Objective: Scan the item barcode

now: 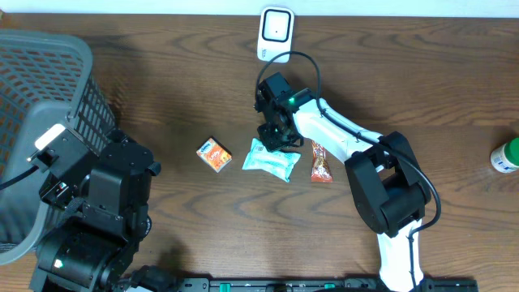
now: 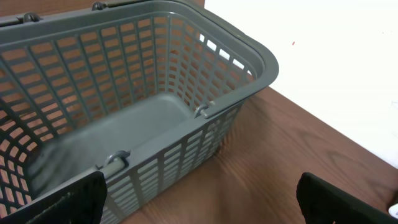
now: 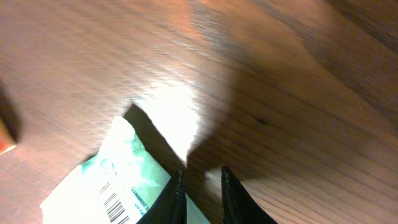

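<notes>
Nothing scanned yet, by the look of it

Green packet (image 1: 272,161) is left flat on the table (image 1: 162,97), short of the scanner (image 1: 276,32). Right gripper (image 3: 200,177) is parted narrowly beside it, left gripper (image 2: 199,199) is spread wide and empty.

packet (image 1: 272,161): pale green and white, black barcode stripes | box (image 1: 215,154) left of packet: orange | sachet (image 1: 321,164) right of packet: red-orange | scanner (image 1: 276,32) beyond packet: white | basket (image 2: 249,56): grey lattice | surface (image 1: 162,73): dark brown woodgrain

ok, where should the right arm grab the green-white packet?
I'd pinch the thin edge of the green-white packet nearest the right gripper, from above. It lies flat on the table, barcode up, so only an edge offers a bite.
</notes>
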You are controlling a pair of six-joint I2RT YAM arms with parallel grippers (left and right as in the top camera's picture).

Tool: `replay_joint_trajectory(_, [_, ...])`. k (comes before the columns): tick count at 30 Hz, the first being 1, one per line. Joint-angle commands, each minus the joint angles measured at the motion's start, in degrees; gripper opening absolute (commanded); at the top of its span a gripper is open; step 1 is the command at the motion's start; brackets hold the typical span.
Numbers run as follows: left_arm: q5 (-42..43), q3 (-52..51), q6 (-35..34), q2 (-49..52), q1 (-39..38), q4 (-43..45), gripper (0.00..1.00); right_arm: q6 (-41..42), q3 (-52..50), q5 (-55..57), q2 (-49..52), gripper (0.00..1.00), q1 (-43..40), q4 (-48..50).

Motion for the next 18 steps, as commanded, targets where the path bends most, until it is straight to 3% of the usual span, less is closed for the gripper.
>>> replay_joint_trajectory(1, [-0.5,0.87,-0.28,-0.02,0.28,-0.15,0.98,-3.56,2.32,-2.91,-0.02,0.13,-0.85,-1.88])
replay_joint_trajectory(4, [-0.5,0.87,-0.28,-0.02,0.28,-0.15,0.98,-0.59,7.45,-2.91,-1.44,0.01,-2.32,-7.93])
replay_joint_trajectory(13, [-0.5,0.87,-0.28,-0.02,0.28,-0.15,0.98,1.64,12.15,-7.23,-5.7,0.01,-3.06,-18.64])
replay_joint_trajectory(18, [-0.5,0.87,-0.28,-0.02,0.28,-0.15,0.98,1.66,3.89,-7.82,-5.55,0.01,-1.03,-16.31])
